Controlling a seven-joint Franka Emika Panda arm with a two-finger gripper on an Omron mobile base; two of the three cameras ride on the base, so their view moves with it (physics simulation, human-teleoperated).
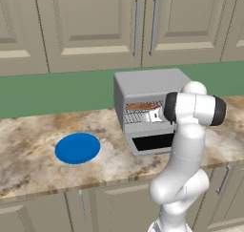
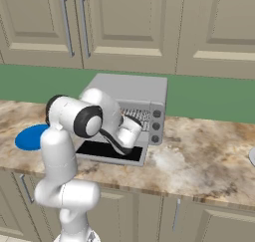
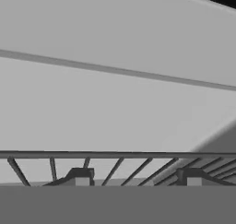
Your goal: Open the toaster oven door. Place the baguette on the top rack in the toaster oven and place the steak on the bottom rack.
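Arm: white, dark joints; rises from lower right of left base view, elbow bent at centre right, forearm reaching forward. Gripper [image 3: 137, 178]: jaws parted, tips at bottom of hand view.

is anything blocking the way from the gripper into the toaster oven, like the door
Nothing visible does. The toaster oven door lies folded down flat on the counter, so the front is open. The gripper is already inside the toaster oven, its fingertips just above rack wires. The baguette lies on the top rack.
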